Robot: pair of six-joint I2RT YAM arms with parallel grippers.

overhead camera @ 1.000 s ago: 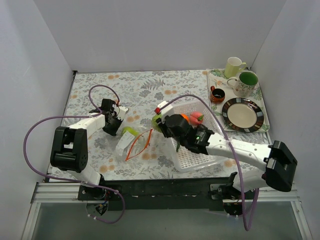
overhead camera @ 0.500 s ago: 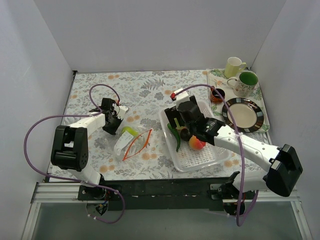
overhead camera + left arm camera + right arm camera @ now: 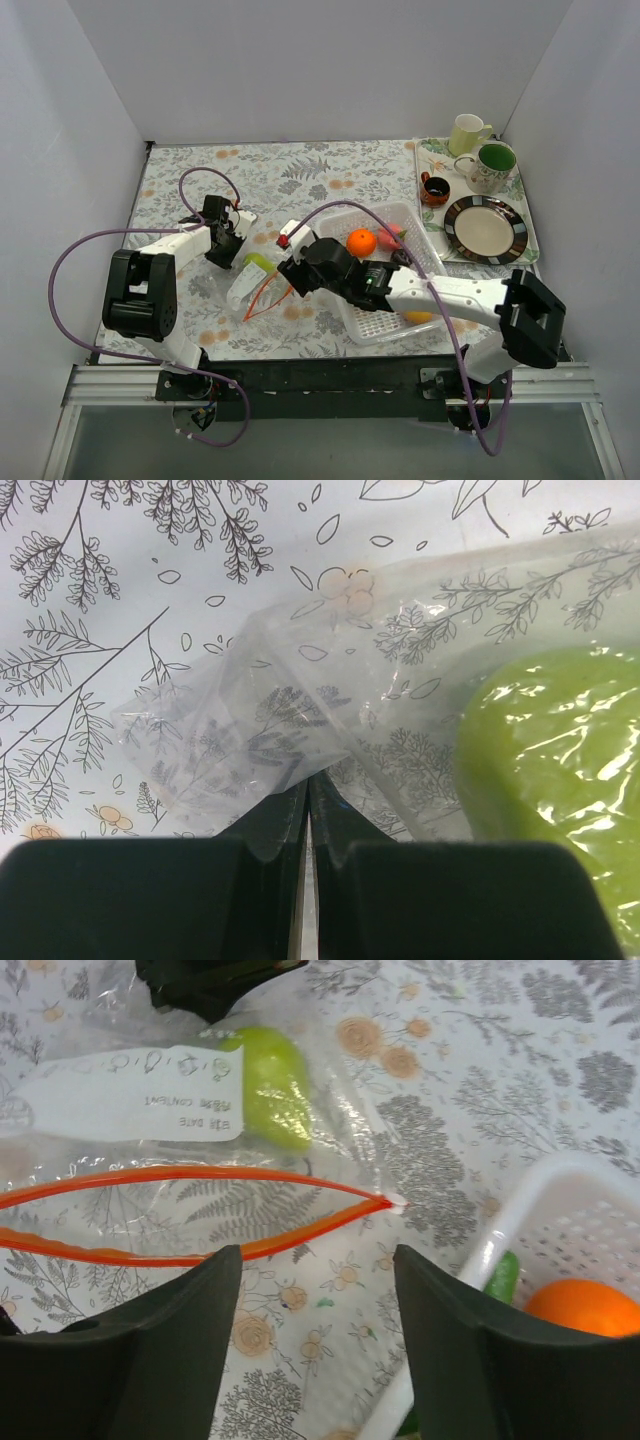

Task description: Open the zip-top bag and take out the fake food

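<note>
Zip-top bag (image 3: 258, 288) lies flat on the floral tablecloth (image 3: 300, 180), between the 2 arms and just left of the white perforated basket (image 3: 410, 212). Mouth is already open: the red-orange zip strip (image 3: 200, 1173) makes a lens shape.

Left gripper (image 3: 308, 802): jaws pinched nearly together on a corner of the film at the closed end, so it's anchoring the bag.

Right gripper (image 3: 318, 1260): fingers spread wide, nothing in them, hovering right over the mouth, near its basket-side corner.

Key geometry: 1 light green fruit (image 3: 272, 1085) is inside the bag, past the zip strip from the right gripper and toward the left gripper's side. Bag's long axis runs roughly from the left pinch to the mouth, so the right arm is the nearer one. My read: it goes in through the mouth along that axis.

Orange (image 3: 362, 241) and peach-red fruit (image 3: 392, 236) already sit in the basket.

View differences:
- Right wrist shows the open mouth, a white label (image 3: 130, 1105) on the film and a dark green piece (image 3: 500, 1275) at the basket rim.
- Left wrist alone shows the pinch on the film.
- Top view gives the overall layout, but neither grip is clear there.

Risk: soft film may bunch over the fruit.
</note>
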